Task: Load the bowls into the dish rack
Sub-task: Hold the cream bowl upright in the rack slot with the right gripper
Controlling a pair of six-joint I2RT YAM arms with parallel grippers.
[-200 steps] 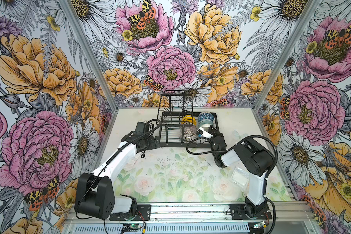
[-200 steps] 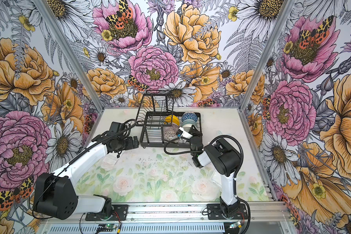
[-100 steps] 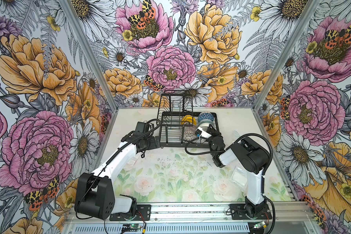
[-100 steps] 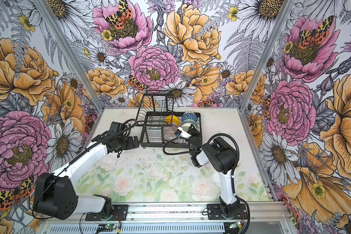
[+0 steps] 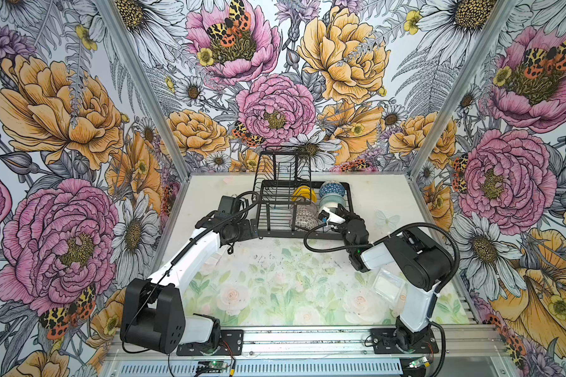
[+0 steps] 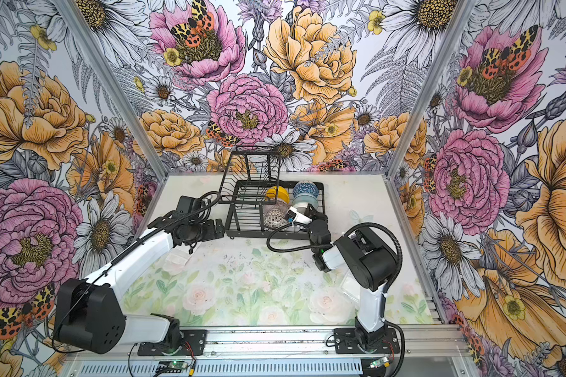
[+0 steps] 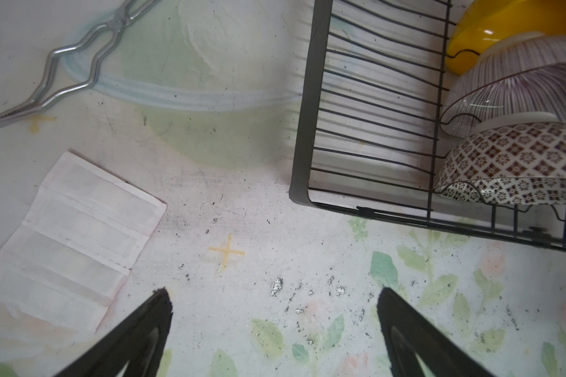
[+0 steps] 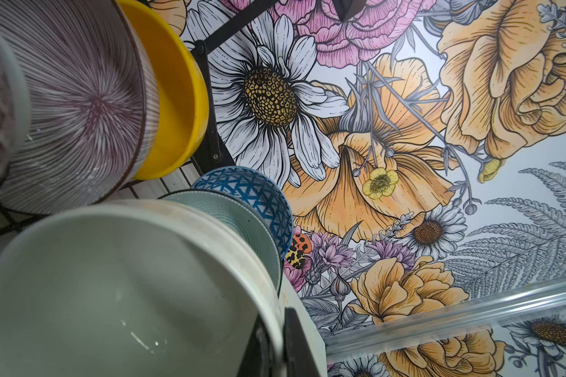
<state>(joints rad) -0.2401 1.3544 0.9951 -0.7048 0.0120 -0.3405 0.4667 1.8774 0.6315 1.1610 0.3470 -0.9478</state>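
Bowls: six counted at dish rack (image 5: 281,232), on edge, in two rows on base tray. Cream bowl (image 8: 111,293) mostly hidden behind right arm in both top views; whether seated in slot cannot be told. Pink-striped bowl (image 7: 510,81) barely made out there. Clear tub (image 5: 388,284) partly covered by right arm.

One row: yellow bowl (image 5: 303,193), pink-striped, black-and-white patterned bowl (image 5: 304,218). Other row: blue-patterned bowl (image 5: 332,188), pale teal bowl (image 8: 242,215), cream.

Cream rim pinched in closed right gripper (image 8: 276,339), arm extended low to rack front. Left gripper (image 7: 275,326) spread wide, empty, held above table (image 7: 242,212) beside rack corner.

Six bowls (image 5: 331,195) in dish rack (image 5: 275,212), tub (image 5: 388,285) on table (image 5: 275,287) front-right
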